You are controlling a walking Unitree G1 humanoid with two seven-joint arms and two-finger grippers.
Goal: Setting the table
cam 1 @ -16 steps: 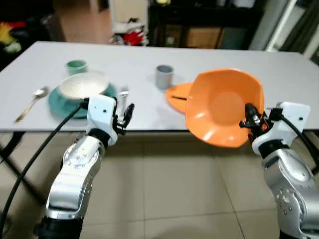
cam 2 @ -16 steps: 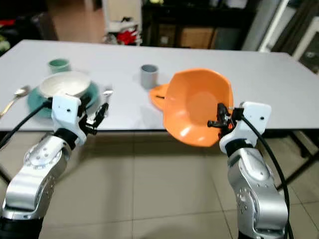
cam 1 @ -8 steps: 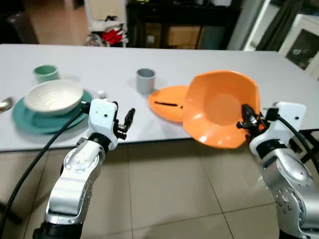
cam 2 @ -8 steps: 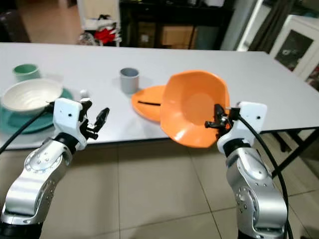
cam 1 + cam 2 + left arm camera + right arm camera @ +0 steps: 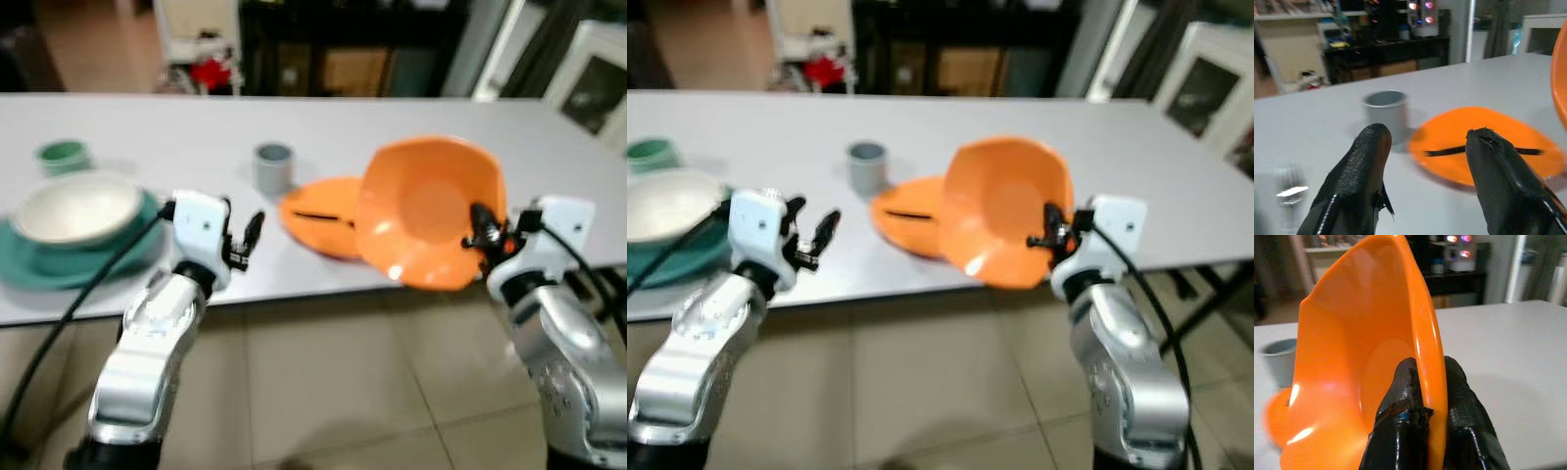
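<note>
— Where is the orange bowl [image 5: 431, 211]?

— My right gripper [image 5: 1422, 404] pinches its rim, tilted on edge above the table's [image 5: 392, 117] near side, beside the orange plate [image 5: 318, 215].

— And your left gripper [image 5: 1425, 161]?

— Spread apart, holding nothing, facing the grey cup [image 5: 1385, 110]. A white bowl [image 5: 73, 208] sits in the teal plate [image 5: 29, 266].

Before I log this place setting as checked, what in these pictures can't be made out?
- Thin dark strip on the flat orange plate: blurred, utensil type unreadable.
- Plate's right side: hidden in the eye views by the tilted orange bowl clamped in the right pincer.
- Teal plate under the white bowl: cut by the left edge.
</note>
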